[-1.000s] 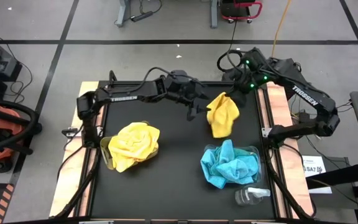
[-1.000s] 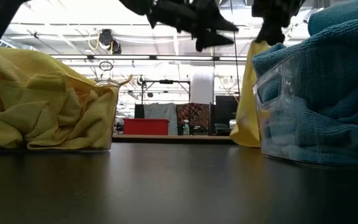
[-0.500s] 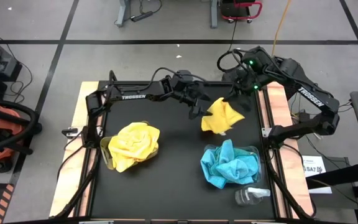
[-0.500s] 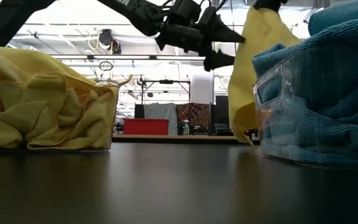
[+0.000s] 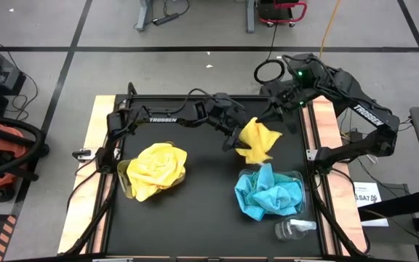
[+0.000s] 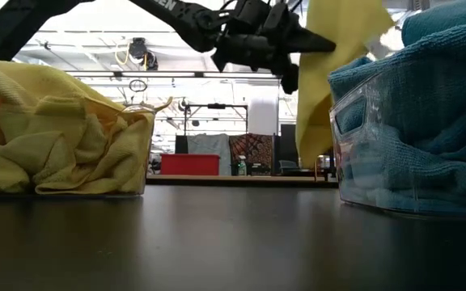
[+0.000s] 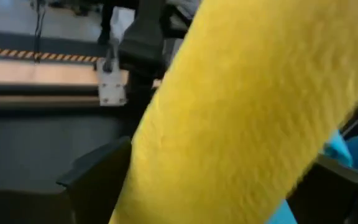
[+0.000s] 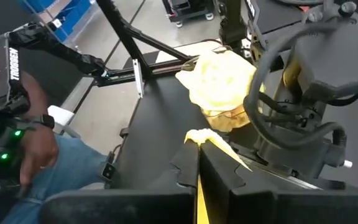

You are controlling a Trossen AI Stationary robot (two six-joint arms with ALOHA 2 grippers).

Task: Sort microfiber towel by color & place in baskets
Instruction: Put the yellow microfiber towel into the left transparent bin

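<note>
A bright yellow towel [image 5: 257,140] hangs in the air over the table's far right part; it also shows in the low view [image 6: 330,81]. My right gripper [image 5: 273,115] is shut on its top. My left gripper [image 5: 233,135] is open at the towel's left side, and in the left wrist view the towel [image 7: 241,112] fills the gap between its fingers [image 7: 98,180]; I cannot tell whether they touch it. A clear basket of yellow towels [image 5: 155,169] stands at the left. A clear basket of turquoise towels [image 5: 269,191] stands at the near right. My right gripper pinches the yellow towel between its two fingers at an upper edge or corner [image 8: 197,138], coming from above and from the table's far right. One layer or several, I cannot tell. The towel hangs slack below the fingers, its lower end [image 6: 310,153] clear of the table.
A small clear bottle [image 5: 293,229] lies near the front right corner, beside the turquoise basket. A person's hand [image 8: 36,146] shows beyond the table in the right wrist view. Bare black table surface [image 5: 209,218] lies between the two baskets.
My right gripper has risen with the yellow towel, whose lower end has come up off the table and now hangs clear. My left gripper has gone toward the table's right and near edges, up to the towel, which now lies between its fingers.
</note>
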